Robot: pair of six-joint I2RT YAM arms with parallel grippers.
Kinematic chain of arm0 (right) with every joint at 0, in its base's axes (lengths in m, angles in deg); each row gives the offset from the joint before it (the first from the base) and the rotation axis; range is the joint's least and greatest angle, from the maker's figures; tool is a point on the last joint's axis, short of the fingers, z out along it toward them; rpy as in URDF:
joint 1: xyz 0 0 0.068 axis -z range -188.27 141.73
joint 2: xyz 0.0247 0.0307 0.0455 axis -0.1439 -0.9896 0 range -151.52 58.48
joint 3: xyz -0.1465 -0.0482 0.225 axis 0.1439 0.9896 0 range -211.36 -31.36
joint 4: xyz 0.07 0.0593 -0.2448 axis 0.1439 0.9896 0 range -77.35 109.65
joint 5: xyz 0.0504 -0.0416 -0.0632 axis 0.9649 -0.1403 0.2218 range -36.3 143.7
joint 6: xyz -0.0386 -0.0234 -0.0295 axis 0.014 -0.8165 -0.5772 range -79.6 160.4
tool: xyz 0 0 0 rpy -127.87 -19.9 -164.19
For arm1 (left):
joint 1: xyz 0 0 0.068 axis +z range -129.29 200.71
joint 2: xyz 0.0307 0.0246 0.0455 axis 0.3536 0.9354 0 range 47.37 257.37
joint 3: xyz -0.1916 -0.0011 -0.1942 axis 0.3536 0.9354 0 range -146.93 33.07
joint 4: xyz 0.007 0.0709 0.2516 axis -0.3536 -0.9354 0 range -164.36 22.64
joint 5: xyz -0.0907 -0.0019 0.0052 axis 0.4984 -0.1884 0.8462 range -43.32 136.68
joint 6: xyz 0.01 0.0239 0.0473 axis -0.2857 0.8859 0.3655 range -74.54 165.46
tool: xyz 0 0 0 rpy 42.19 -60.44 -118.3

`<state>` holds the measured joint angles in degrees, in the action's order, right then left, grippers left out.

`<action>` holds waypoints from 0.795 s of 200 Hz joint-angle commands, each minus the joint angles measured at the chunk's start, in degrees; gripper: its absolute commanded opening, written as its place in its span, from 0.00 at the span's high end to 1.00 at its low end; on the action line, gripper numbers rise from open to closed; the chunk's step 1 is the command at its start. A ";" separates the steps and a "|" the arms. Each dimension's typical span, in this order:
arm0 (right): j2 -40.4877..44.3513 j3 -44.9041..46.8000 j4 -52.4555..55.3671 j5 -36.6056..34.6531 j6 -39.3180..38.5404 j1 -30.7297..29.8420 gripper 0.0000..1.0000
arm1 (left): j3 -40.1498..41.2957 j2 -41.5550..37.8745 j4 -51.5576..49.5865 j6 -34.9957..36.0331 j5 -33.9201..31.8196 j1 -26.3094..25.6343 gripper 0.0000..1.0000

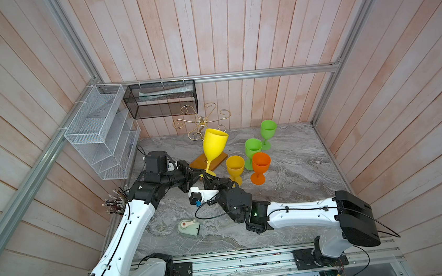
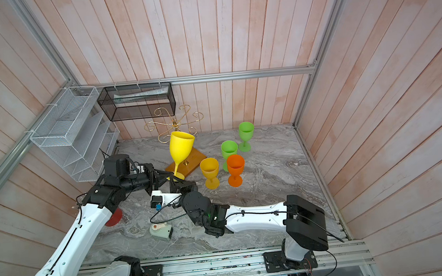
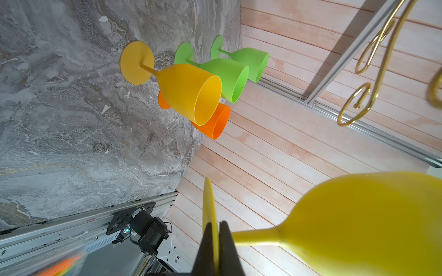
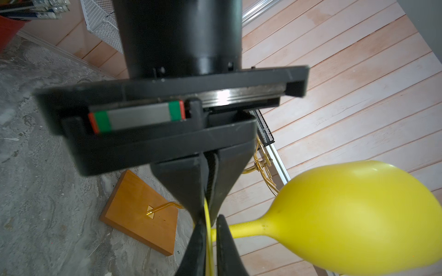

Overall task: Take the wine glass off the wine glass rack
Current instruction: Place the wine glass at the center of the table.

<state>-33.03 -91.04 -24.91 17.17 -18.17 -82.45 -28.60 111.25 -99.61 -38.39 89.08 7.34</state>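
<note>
A yellow wine glass (image 1: 215,144) (image 2: 181,149) hangs tilted, bowl up, over the orange-brown base (image 1: 220,159) of the wine glass rack. Its gold scroll arms (image 1: 202,121) stand behind the glass and carry nothing. My left gripper (image 3: 218,225) (image 1: 202,174) is shut on the rim of the glass's round foot. My right gripper (image 4: 211,222) (image 1: 209,180) straddles the same foot from the opposite side. One of its fingers lies against the disc; a thin gap shows at the other.
Amber (image 1: 235,167), orange (image 1: 261,163) and two green glasses (image 1: 253,148) (image 1: 268,130) stand upright right of the rack. A black mesh basket (image 1: 160,100) and white wire shelf (image 1: 99,133) hang on the walls. A small green device (image 1: 189,227) lies near the front.
</note>
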 commanded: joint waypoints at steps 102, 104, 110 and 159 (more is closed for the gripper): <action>6.37 1.45 8.49 1.90 10.08 -0.43 0.36 | 0.32 -0.06 3.47 1.49 0.50 0.06 1.00; 6.46 1.44 8.61 1.86 10.25 -0.44 0.35 | 0.37 -0.11 3.61 1.48 0.50 0.06 1.00; 6.72 1.51 9.00 1.86 10.70 -0.60 0.33 | 0.55 -0.15 3.84 1.42 0.50 0.01 1.00; 11.78 3.43 11.55 4.40 15.88 -0.70 0.25 | 1.43 0.21 4.17 4.90 -0.03 0.87 1.00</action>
<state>-24.96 -88.90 -15.20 19.84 -6.87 -82.99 -28.58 111.55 -97.25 -36.73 88.86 7.50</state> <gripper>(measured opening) 0.743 0.068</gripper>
